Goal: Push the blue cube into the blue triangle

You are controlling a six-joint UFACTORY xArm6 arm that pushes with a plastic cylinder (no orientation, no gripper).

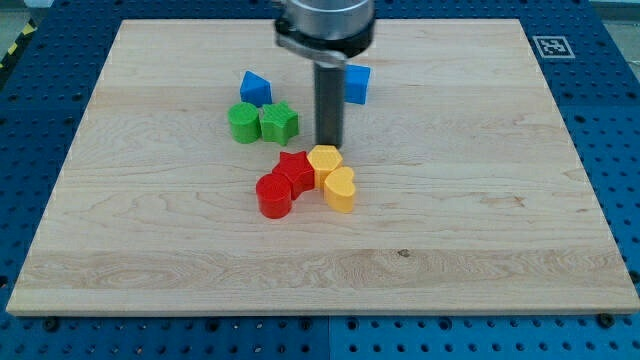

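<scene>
The blue cube (357,84) sits near the view's top, just right of my rod. The blue triangle (255,88) lies to the left of the rod, about a hundred pixels from the cube. My tip (329,145) rests on the board below and left of the cube, right above the yellow hexagon block (325,159). The rod stands between the cube and the triangle, touching neither as far as I can tell.
A green cylinder (242,122) and a green star block (279,122) sit just below the triangle. A red star block (295,170), a red cylinder (273,194) and a yellow heart block (340,189) cluster below my tip. The wooden board (480,200) lies on a blue pegboard.
</scene>
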